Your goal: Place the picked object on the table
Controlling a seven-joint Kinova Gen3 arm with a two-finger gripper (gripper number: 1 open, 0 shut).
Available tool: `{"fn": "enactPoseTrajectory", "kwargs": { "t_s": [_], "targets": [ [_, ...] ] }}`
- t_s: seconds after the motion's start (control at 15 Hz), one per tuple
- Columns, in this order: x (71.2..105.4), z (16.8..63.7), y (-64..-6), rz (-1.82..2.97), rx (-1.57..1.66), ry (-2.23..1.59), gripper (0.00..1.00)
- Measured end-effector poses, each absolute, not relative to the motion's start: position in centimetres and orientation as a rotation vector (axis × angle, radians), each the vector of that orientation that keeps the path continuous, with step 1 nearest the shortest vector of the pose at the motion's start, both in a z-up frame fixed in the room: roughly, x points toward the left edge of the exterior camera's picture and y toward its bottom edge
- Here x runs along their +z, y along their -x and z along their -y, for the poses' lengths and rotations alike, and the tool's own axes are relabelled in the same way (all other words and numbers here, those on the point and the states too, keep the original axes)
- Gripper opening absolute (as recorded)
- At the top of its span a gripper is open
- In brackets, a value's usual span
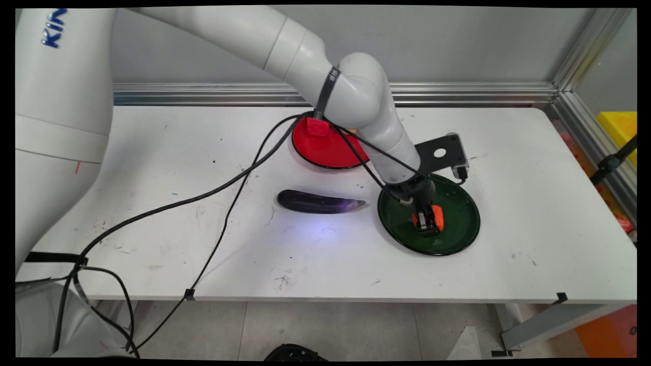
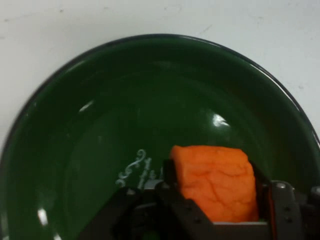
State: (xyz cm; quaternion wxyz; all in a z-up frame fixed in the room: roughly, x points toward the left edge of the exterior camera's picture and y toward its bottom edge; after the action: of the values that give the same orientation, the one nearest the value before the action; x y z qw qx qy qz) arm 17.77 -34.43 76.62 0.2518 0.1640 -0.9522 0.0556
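The black two-finger gripper [image 1: 427,223] is down inside the green plate [image 1: 457,203], its fingers closed on one orange block [image 1: 436,217] that looks like a piece of toy food, perhaps salmon; in the hand view the same block [image 2: 216,182] sits between the two fingers [image 2: 172,175], which press against its left and right sides, above the plate's glossy dark floor [image 2: 125,115], where a small white scroll mark [image 2: 136,169] is printed. Whether the block rests on the plate or hangs just above it cannot be told. Going left to right across the white table [image 1: 534,244]: black cables [image 1: 213,193] trail from the arm over the table's left half and down past its near edge; one purple eggplant [image 1: 318,202] lies on its side near the table's middle, its pale tip pointing to 3 o'clock, toward the green plate and just short of its rim; one red plate [image 1: 320,147] stands at about 12 o'clock from the eggplant, partly hidden by the arm, with something small and red [image 1: 317,127] at its far edge; then the green plate with the gripper in it, at about 4 o'clock from the red plate. That makes two plates, one eggplant and one orange block, with the two plates close together but not touching.
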Motion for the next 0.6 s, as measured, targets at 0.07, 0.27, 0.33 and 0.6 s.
{"fn": "enactPoseTrajectory", "kwargs": {
  "t_s": [0.07, 0.27, 0.33, 0.6],
  "targets": [
    [77.2, 34.3, -18.1, 2.585, 0.158, -0.45, 0.0],
    [79.6, 33.8, -19.7, 2.563, 0.187, -0.46, 0.0],
    [80.6, 33.5, -20.4, 2.551, 0.196, -0.463, 0.0],
    [83.8, 32.2, -23.1, 2.519, 0.217, -0.468, 0.0]
  ]
}}
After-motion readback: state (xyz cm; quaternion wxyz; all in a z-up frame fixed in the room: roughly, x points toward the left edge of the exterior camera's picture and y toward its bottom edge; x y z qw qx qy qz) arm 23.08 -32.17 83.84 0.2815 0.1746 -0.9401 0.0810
